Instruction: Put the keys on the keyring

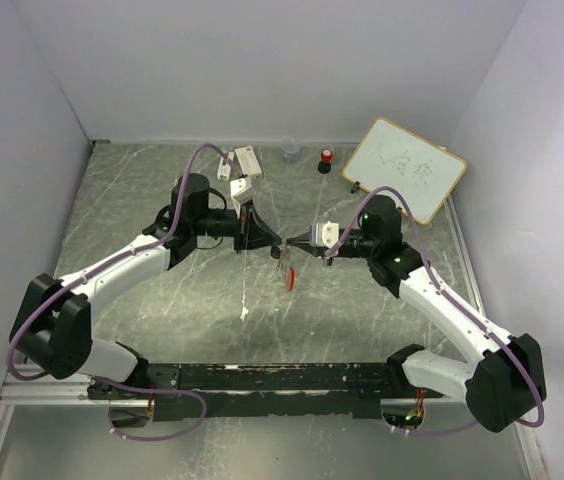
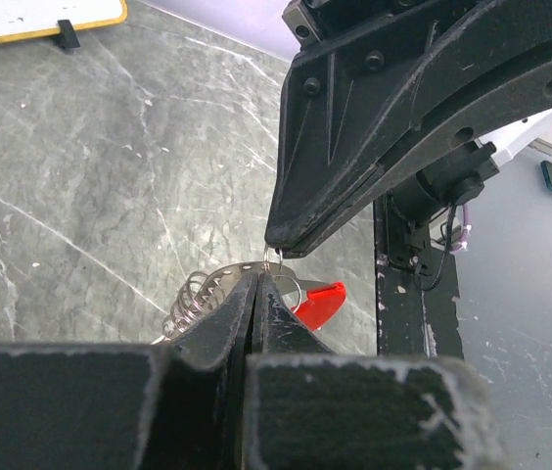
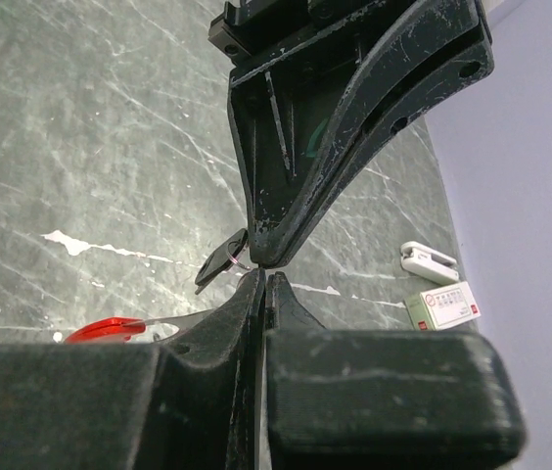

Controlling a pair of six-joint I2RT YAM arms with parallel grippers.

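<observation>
My left gripper (image 1: pixel 272 243) and right gripper (image 1: pixel 290 248) meet tip to tip above the middle of the table, both shut. Between the tips they pinch the thin silver ring (image 2: pixel 278 262) of the keyring. Its red-headed key hangs below and also shows in the left wrist view (image 2: pixel 320 302) and the right wrist view (image 3: pixel 108 328). A silver coil of chain (image 2: pixel 196 299) hangs beside my left gripper (image 2: pixel 259 281). The black-headed key (image 3: pixel 222 259) hangs on the ring just left of my right gripper (image 3: pixel 262 279).
A whiteboard (image 1: pixel 405 168) leans at the back right. A red-topped small black cylinder (image 1: pixel 326 160), a clear cup (image 1: pixel 290 150) and white boxes (image 1: pixel 247 157) stand at the back. A white clip (image 3: pixel 428 261) and a small box (image 3: pixel 442 305) lie on the marble top.
</observation>
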